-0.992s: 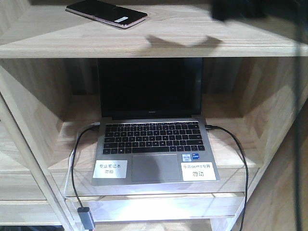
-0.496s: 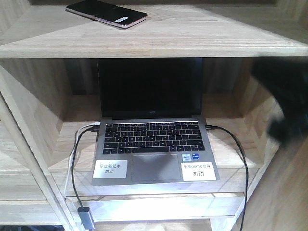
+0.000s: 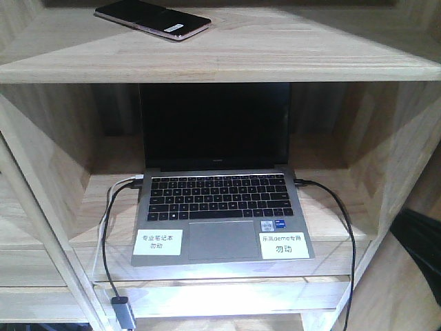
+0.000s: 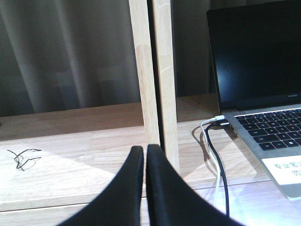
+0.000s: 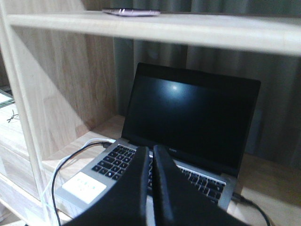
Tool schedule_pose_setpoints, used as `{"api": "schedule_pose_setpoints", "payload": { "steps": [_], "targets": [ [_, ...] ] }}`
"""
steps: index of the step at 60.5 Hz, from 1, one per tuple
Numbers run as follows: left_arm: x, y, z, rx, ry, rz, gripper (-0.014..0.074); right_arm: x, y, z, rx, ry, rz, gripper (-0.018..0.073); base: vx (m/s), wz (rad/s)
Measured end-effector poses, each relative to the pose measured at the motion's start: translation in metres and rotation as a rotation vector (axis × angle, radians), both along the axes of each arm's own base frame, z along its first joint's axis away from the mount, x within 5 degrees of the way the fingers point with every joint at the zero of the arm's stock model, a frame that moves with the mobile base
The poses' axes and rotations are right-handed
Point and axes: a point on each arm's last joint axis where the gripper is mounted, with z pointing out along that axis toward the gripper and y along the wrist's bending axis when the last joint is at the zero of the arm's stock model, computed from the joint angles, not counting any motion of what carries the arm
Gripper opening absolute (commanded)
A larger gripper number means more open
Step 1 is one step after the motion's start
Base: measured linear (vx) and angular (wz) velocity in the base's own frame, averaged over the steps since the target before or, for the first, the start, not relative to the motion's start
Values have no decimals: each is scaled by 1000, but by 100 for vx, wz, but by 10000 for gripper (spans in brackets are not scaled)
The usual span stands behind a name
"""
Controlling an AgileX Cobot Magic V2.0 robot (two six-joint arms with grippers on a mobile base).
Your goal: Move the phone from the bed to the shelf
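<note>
Shelf [image 3: 289, 55] top tier: phone [image 3: 153, 18] flat, well above right fingers [image 5: 162, 179].

Front view: set high and close before the shelf [image 3: 207, 65], facing straight in and tilted downward, with the laptop [image 3: 220, 200] centred and the phone [image 3: 153, 18] at 11 o'clock on the upper board. Left wrist view: low, near board level, looking past the left hand [image 4: 144, 153] at 6 o'clock toward an upright post, catching only the laptop's [image 4: 258, 94] left corner and its cables [image 4: 214, 155] at 3 o'clock. Right wrist view: lower than the upper tier, angled slightly downward over the right hand [image 5: 150, 153], close to the laptop [image 5: 183, 136], with the phone [image 5: 131, 12] seen edge-on at 12 o'clock. Shared across all three: laptop and left-side cables; phone only in front and right wrist.
</note>
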Motion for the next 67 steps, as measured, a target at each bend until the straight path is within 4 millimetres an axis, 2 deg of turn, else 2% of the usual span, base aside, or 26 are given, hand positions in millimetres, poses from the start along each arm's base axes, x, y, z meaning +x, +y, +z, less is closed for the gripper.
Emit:
{"api": "schedule_pose_setpoints", "payload": {
  "steps": [8,53,67],
  "targets": [
    [0,0,0,0,0,0,1,-4,-2,-5,5,-9,-5,-3,0,0],
    [0,0,0,0,0,0,1,-2,-4,-4,27,-21,-35,-3,0,0],
    [0,0,0,0,0,0,1,-1,-7,-5,-19,-28,-74,-3,0,0]
  ]
}}
